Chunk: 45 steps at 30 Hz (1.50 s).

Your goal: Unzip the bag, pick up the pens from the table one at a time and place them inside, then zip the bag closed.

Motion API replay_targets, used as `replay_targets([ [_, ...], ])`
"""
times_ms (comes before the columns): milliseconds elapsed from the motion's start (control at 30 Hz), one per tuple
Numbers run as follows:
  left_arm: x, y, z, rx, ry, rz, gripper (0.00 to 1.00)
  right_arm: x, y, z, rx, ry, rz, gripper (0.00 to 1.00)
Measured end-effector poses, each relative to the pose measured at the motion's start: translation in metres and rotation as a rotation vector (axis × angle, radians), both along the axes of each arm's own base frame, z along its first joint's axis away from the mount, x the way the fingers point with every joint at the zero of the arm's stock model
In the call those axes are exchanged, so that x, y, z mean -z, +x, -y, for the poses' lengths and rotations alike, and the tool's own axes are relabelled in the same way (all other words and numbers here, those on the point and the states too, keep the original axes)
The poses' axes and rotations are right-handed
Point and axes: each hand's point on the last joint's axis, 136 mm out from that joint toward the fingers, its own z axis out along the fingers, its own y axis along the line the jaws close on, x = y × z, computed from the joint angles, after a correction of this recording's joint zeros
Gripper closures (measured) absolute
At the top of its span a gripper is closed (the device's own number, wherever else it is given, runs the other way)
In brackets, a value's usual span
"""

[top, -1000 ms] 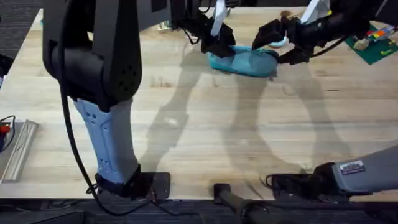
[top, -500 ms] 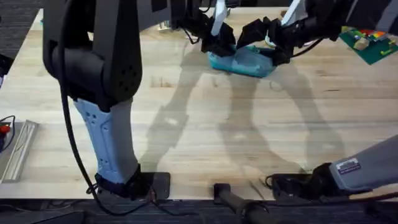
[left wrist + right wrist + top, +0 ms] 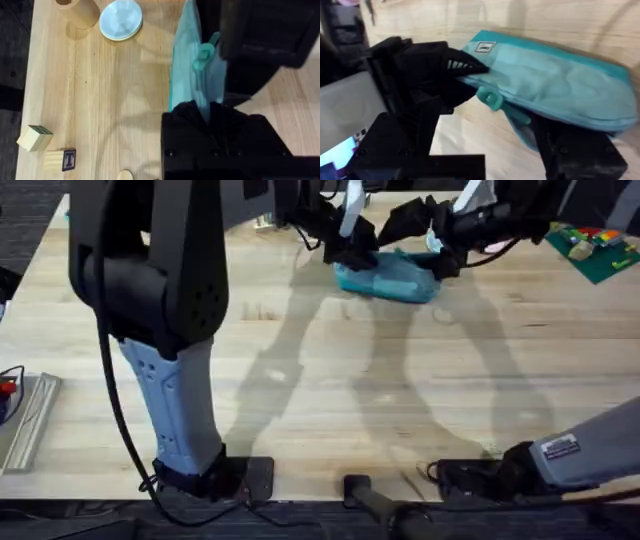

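Left claw (image 3: 357, 252): clamped on the bag's (image 3: 392, 277) end.
Right claw (image 3: 432, 255): open by the zipper pull (image 3: 490, 96).
Risk: pull slips free, so the bag drags along the worktop (image 3: 330, 380).

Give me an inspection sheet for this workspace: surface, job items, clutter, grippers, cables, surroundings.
Surface: light wooden table, arm shadows across it.
Job's things: teal bag lying at the far middle of the table; its teal zipper pull hangs free. Pens: nothing seen.
Clutter: round light-blue dish, wooden cylinder, wooden blocks, green board with coloured bricks.
Grippers: left gripper shut on the bag's left end; right gripper at the bag's right end, open.
Cables: black cable running down the left arm to its base.
Surroundings: dark floor beyond the table's left edge.
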Motion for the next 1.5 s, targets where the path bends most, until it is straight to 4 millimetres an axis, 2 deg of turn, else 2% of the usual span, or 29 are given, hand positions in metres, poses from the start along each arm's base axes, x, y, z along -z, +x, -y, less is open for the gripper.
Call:
replay_targets([
  [600,0.000,0.000,0.000,0.000,0.000,0.000,0.957,-0.027,-0.003,0.001,-0.067,0.184,0.042,0.006],
  [1000,0.000,0.002,-0.001,-0.004,0.004,0.006,0.957,-0.037,0.001,0.000,-0.104,0.197,0.123,0.006],
  [1133,0.000,0.002,-0.001,-0.004,0.001,0.005,0.957,-0.051,0.001,0.000,-0.113,0.193,0.179,0.006],
  [1333,0.000,0.001,-0.001,-0.003,0.001,0.002,0.957,-0.088,-0.007,-0.005,-0.155,0.220,0.284,0.006],
  [1500,0.000,0.001,-0.001,-0.003,0.001,0.001,0.957,-0.099,-0.010,-0.006,-0.168,0.224,0.319,0.006],
])
